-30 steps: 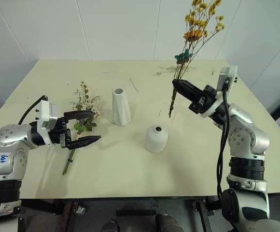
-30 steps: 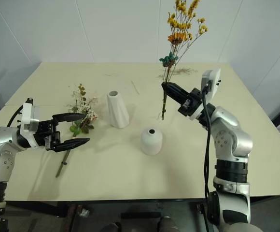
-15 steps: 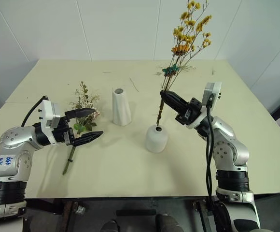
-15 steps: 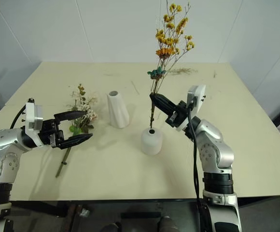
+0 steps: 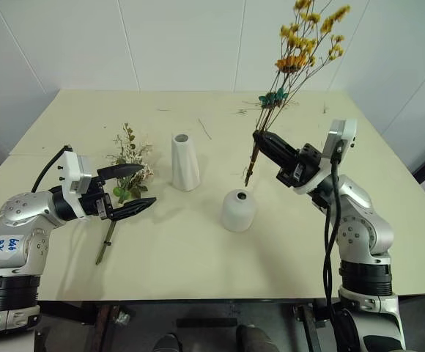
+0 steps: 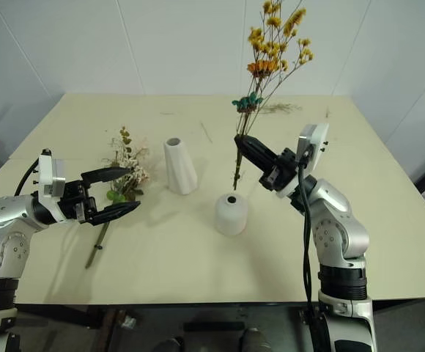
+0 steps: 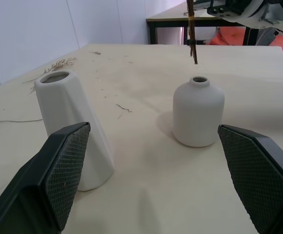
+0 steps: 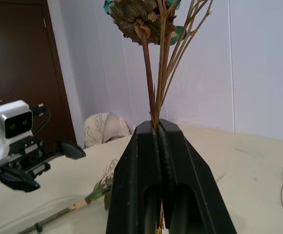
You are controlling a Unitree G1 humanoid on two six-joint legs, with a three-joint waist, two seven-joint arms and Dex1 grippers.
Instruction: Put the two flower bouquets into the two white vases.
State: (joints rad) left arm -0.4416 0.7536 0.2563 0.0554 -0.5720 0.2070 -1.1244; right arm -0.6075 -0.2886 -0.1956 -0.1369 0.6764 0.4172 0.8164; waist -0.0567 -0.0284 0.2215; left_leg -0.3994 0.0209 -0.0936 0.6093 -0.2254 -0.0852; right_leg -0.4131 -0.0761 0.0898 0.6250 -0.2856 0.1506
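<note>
- Bright, even, diffuse light from overhead; no harsh glare on the pale surface (image 5: 198, 249).
- Soft, faint shadows beside the short rounded vase (image 5: 238, 210) and tall tapered vase (image 5: 185, 161).
- Sharp across both head views.
- Slightly soft on the near fingers (image 7: 63, 170) in the left wrist view.
- Dim brown door (image 8: 19, 63) behind, right wrist view.

The only writing is a small white sticker (image 5: 6, 244) with blue handwritten marks on the silver shoulder housing of the left arm, at about eight o'clock. The marks cannot be made out.
</note>
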